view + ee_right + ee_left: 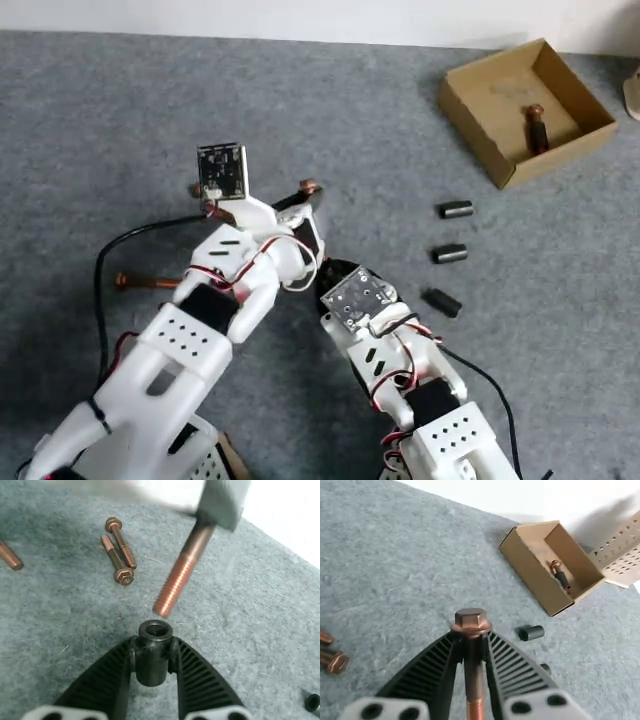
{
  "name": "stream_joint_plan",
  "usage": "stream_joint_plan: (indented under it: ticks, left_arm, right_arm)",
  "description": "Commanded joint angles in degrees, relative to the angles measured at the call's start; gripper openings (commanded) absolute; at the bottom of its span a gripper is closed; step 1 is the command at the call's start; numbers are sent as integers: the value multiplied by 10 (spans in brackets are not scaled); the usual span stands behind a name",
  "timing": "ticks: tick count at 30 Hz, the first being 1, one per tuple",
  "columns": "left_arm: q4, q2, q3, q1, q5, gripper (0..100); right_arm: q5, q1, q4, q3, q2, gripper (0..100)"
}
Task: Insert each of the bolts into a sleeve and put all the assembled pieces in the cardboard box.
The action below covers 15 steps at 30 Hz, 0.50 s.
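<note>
Gripped sleeve [151, 655] mouth near bolt [180, 575] tip (threaded).

To my right, the cardboard box [505, 100] sits in the counter's [120, 110] far right corner, with three sleeves [450, 253] before it.

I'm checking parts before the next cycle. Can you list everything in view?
cardboard box: one, brown, far right of the table
assembled piece: one, copper bolt in black sleeve, inside the box
loose sleeves: three, black, on the table between the box and the right arm
loose bolts: at least three, copper, lying on the table
held bolt: one, copper, in the left gripper, tip close to the held sleeve's opening, not yet in
held sleeve: one, black, in the right gripper
table: one, grey
left gripper: one, black fingers, shut on the held bolt
right gripper: one, black fingers, shut on the held sleeve
</note>
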Motion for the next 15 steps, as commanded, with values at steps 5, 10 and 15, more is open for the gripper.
stream_joint_plan:
  ticks: [5,10,15]
  left_arm:
    - [-28,36,-12,7,-4,5]
    - [-28,43,-12,6,-4,5]
    - [-28,44,-8,8,-4,5]
  right_arm:
    - [4,5,-15,65,-9,5]
    - [4,5,-15,65,-10,5]
    - [4,5,-15,65,-10,5]
